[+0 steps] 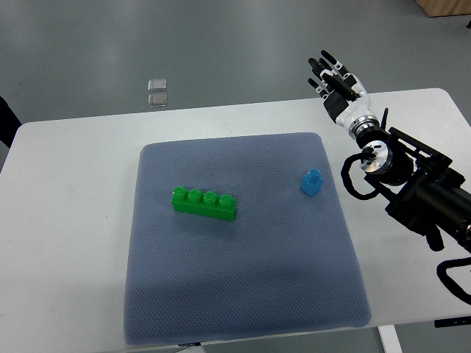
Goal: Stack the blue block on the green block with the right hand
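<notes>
A small blue block [311, 182] stands on the right part of a grey-blue mat [243, 287]. A long green block [204, 204] with a row of studs lies near the mat's middle, left of the blue block. My right hand [333, 76] is raised near the table's far edge, well beyond and to the right of the blue block. Its fingers are spread and hold nothing. Its black arm [419, 184] comes in from the right. The left arm is out of view.
The mat lies on a white table [66, 220]. Two small clear squares [157, 92] lie on the grey floor beyond the table's far edge. A dark object [6, 118] shows at the left edge.
</notes>
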### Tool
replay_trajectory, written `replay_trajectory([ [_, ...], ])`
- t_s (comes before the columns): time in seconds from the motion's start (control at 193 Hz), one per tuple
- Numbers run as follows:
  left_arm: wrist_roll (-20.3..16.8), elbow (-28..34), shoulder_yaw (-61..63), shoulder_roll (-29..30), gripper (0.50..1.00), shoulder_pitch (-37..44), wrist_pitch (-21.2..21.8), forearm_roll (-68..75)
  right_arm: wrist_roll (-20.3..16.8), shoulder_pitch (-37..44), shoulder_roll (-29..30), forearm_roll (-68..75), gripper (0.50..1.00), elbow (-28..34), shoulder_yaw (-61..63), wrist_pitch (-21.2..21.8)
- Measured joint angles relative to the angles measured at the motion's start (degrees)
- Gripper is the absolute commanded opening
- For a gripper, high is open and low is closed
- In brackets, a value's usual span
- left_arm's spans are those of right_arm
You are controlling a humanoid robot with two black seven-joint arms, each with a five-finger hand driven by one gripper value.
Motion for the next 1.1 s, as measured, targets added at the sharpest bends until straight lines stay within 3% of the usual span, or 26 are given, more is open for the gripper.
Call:
replay_trajectory([
  [1.101,-0.02,0.07,0.09,0.0,1.0,0.18,-0.01,0.18,0.0,0.35,-0.34,-0.16,0.913,0.09,-0.01,-0.23],
])
